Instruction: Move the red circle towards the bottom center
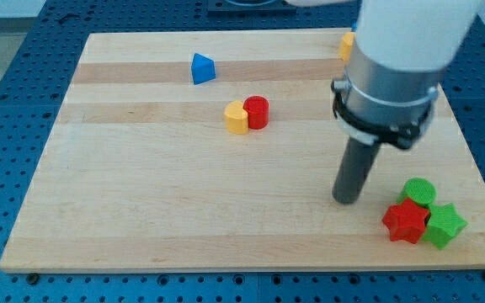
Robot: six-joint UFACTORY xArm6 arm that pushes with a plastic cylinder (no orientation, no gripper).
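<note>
The red circle (257, 111) stands on the wooden board (141, 194) a little above its middle, touching a yellow heart-shaped block (237, 117) on its left. My tip (345, 200) rests on the board at the lower right, well to the right of and below the red circle, apart from it. It stands just left of a cluster of a red star (405, 221), a green star (444, 225) and a green circle (418, 192), without touching them.
A blue triangular block (202, 68) sits near the view's top, left of centre. A yellow block (346, 45) shows partly behind the arm at the top right. The arm's wide grey body (390, 84) hangs over the board's right side.
</note>
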